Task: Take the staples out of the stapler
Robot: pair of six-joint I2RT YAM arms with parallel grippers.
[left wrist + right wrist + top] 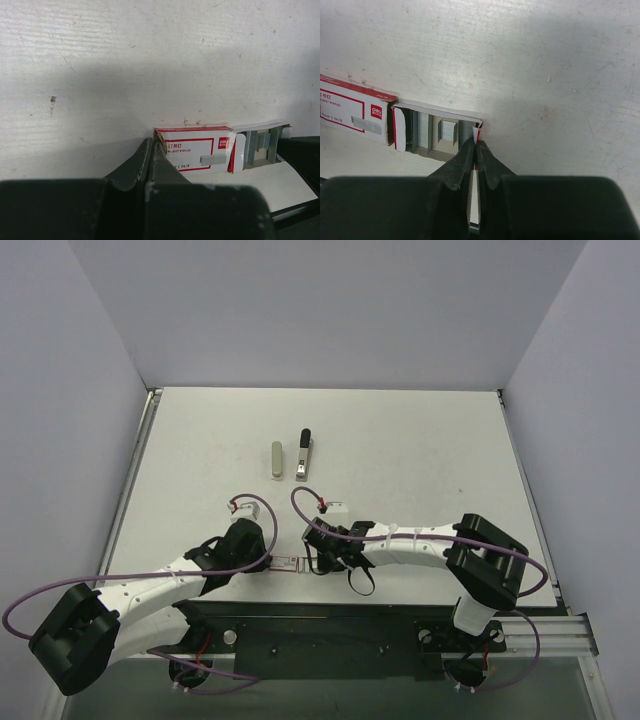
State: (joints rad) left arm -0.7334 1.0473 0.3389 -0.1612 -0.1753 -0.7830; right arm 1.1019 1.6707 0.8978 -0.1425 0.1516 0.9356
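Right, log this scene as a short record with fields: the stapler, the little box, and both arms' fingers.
stapler: in two parts at the far middle of the table, neither touched by an arm
shell bar: pale, lying left of the inner bar, with a gap between them
inner bar: black and silver
staple box: red and white, near edge, between both arms
tray: partly out of the box's right end, staples showing
left fingers: shut on the box's left end
right fingers: shut on the tray's end flap

We see staple box (pixel 197 155) white, red-bordered; grey staple strips (pixel 422 132) inside. We note stapler shell (pixel 277 461) pale grey-green; inner bar (pixel 304 456) black-and-silver; table (pixel 420 440) white.
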